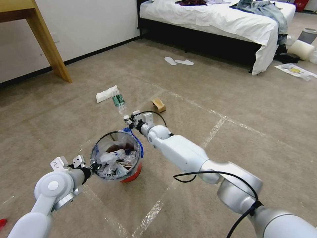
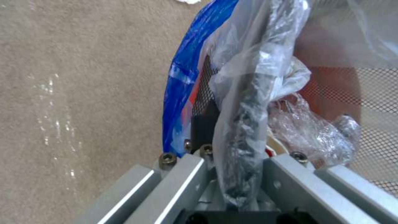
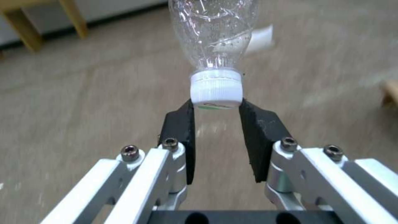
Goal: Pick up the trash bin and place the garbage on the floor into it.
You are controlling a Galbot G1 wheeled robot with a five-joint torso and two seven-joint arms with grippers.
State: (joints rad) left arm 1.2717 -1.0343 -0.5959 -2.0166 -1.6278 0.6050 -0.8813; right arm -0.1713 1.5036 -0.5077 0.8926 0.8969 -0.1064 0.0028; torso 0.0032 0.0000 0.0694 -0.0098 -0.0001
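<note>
Both arms fwd — left hand (image 1: 93, 166) clamped, right hand (image 1: 127, 119) pinched on a bottle's cap.

This is a bedroom, most likely a hotel room. A bed (image 1: 218, 19) with a white sheet and a dark base stands against the far wall, with clothes (image 1: 261, 8) heaped on top. Just in front of the bed, a pair of flat white slippers (image 1: 178, 61) lies on the beige carpet (image 1: 264, 109). Well to the left of the bed, a wooden table leg (image 1: 46, 43) stands by the white wall with its black skirting.
</note>
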